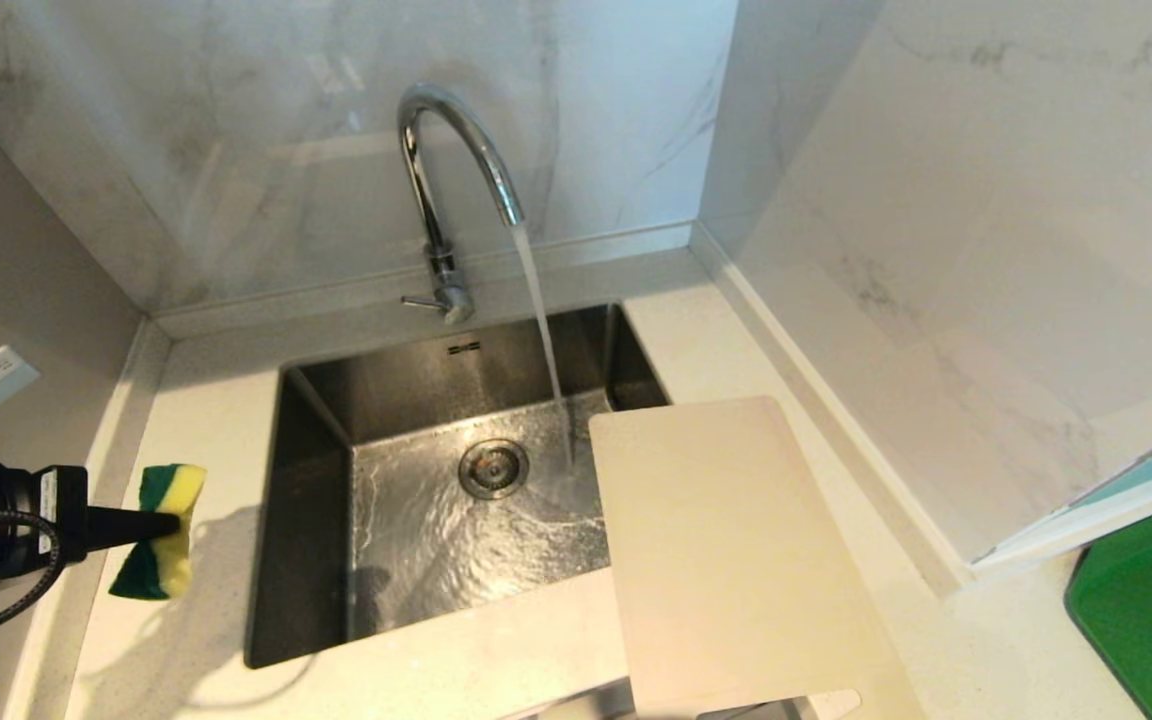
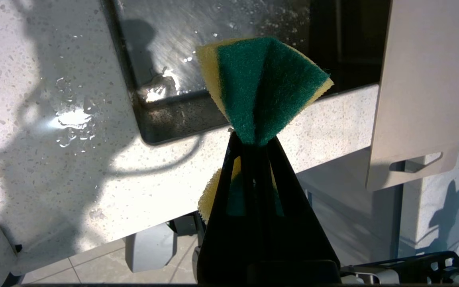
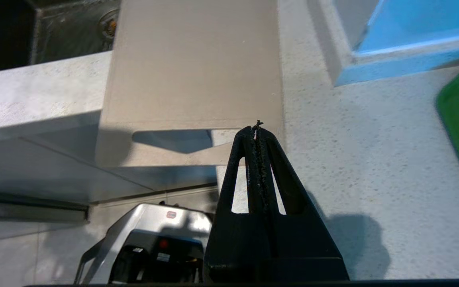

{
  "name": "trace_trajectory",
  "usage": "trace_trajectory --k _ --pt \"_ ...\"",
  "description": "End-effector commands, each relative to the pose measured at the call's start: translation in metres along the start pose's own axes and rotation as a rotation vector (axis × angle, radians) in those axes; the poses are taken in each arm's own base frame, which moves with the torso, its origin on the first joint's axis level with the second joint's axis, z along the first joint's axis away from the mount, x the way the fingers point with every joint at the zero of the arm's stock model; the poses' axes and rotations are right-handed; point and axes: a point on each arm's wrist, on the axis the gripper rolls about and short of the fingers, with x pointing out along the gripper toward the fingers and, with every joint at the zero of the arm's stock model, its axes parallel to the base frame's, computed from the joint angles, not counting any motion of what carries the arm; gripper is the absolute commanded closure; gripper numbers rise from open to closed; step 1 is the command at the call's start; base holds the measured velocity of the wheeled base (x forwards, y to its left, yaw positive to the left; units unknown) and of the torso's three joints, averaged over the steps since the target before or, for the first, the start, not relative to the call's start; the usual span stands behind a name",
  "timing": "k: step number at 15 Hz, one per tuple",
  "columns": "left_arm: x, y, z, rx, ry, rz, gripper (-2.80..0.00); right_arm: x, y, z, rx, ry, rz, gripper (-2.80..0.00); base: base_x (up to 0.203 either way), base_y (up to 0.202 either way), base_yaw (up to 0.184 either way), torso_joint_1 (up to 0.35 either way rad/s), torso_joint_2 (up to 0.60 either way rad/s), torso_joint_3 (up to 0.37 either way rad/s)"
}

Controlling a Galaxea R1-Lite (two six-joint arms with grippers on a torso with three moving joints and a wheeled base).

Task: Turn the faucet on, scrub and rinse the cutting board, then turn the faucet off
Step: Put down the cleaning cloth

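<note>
The chrome gooseneck faucet (image 1: 441,190) runs a stream of water into the steel sink (image 1: 316,520). The beige cutting board (image 1: 726,560) lies over the sink's right rim and the counter, its handle slot (image 2: 414,162) past the counter's front edge. My left gripper (image 1: 171,527) hovers over the counter left of the sink, shut on a green and yellow sponge (image 1: 164,540), pinched at its middle (image 2: 263,85). Out of the head view, my right gripper (image 3: 257,129) is shut and empty, well above the board's (image 3: 193,67) near right corner by the slot.
Marble walls close in the back and right side of the counter (image 1: 206,400). A dark green flat mat (image 1: 1151,600) lies at the far right beside a light blue framed panel (image 3: 405,32). Water drops lie on the counter left of the sink (image 2: 72,119).
</note>
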Motion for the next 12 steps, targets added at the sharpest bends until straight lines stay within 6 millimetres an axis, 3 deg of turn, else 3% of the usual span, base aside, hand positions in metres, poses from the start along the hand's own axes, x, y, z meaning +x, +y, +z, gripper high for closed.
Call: trace_trajectory --k 1,3,8,12 --pt "0.001 0.0 -0.001 -0.003 0.008 0.002 0.0 0.001 0.0 -0.004 -0.002 0.022 0.09 0.0 0.0 0.0 0.0 0.0 0.0 0.0" --pt "0.001 0.0 -0.001 -0.001 0.008 0.002 0.0 0.001 0.0 -0.008 -0.019 0.021 0.116 0.0 0.0 0.0 0.0 0.0 0.0 0.0" --pt "0.001 0.001 -0.002 0.001 0.008 0.006 0.0 0.004 -0.008 -0.019 -0.064 0.017 -0.236 0.0 0.0 0.0 0.0 0.0 0.0 0.0" --pt "0.001 0.0 -0.002 0.004 -0.004 -0.001 0.0 0.004 -0.008 -0.029 -0.066 0.121 -0.206 0.0 0.0 0.0 0.0 0.0 0.0 0.0"
